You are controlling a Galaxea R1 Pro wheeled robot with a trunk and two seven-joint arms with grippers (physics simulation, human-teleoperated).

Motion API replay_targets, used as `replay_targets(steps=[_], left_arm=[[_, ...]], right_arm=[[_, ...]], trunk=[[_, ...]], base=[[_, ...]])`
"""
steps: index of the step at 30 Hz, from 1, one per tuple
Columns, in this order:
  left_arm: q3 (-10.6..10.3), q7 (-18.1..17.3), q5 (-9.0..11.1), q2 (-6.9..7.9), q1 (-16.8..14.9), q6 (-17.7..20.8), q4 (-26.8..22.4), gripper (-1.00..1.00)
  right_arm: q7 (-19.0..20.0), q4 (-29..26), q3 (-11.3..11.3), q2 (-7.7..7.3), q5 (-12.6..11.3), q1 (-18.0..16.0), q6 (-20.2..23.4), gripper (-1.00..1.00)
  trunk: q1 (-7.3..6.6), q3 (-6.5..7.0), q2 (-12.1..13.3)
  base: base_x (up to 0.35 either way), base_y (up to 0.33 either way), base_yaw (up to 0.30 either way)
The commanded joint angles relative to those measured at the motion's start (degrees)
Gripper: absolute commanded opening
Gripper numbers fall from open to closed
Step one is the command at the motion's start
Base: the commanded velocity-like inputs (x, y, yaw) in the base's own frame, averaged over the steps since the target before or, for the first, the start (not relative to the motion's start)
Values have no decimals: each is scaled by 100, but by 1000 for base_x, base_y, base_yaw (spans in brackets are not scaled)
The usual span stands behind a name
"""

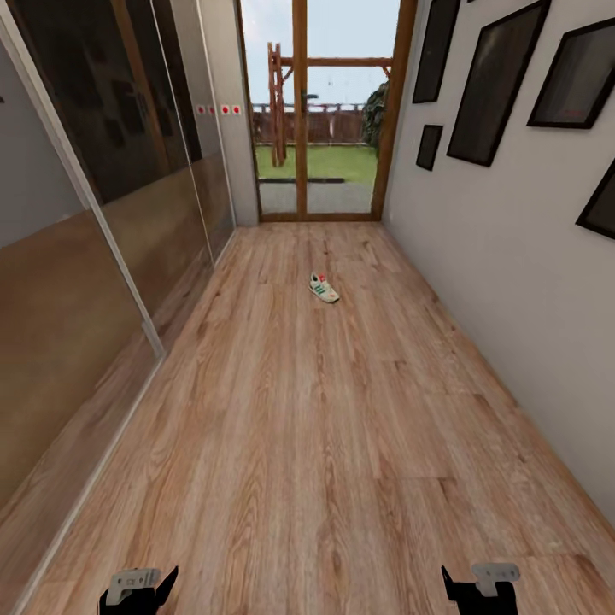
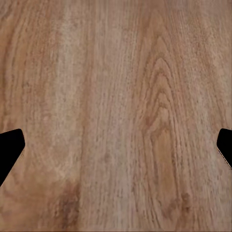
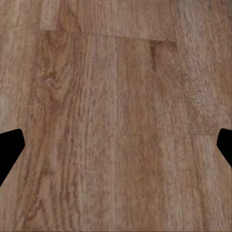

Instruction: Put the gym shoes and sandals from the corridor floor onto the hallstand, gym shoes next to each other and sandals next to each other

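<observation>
The left gripper (image 2: 116, 145) has its two black fingertips (image 2: 9, 150) far apart, one at each side of the left wrist view, with nothing between them. Under it is only the warm light-brown wood-plank floor (image 2: 116, 72), with wavy grain and a dark knot.

The right gripper (image 3: 116, 145) is the same: its black fingertips (image 3: 9, 150) are spread wide and hold nothing. Below it the floor shows the joins where planks meet.

In the head view both grippers sit low at the near edge, the left gripper (image 1: 138, 589) on the left and the right gripper (image 1: 480, 588) on the right, well apart from each other, each with a small grey part on top.

Far ahead, one white gym shoe with green stripes and a red patch (image 1: 324, 288) lies alone on the floor, about in the middle of the corridor and well apart from both grippers.

Along the left side runs a wardrobe with shiny dark sliding doors (image 1: 102, 213). On the right is a plain pale wall (image 1: 512, 282) with black picture frames (image 1: 497, 81). At the far end is a glass door with a wooden frame (image 1: 301, 111), and green grass (image 1: 316, 161) shows behind it.
</observation>
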Motion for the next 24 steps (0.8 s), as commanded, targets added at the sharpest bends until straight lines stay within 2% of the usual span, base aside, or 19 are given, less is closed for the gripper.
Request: replay_targets(steps=[1, 24], left_arm=[[30, -56, 27, -1, -4, 4, 7, 100], [30, -56, 26, -1, -4, 4, 7, 100]], right_arm=[[0, 5, 41, -6, -37, -3, -18, 100], [-1, 5, 41, -10, -37, -3, -18, 100]], trunk=[[3, -5, -2], [3, -5, -2]], base=[[339, 0, 5], [339, 0, 0]])
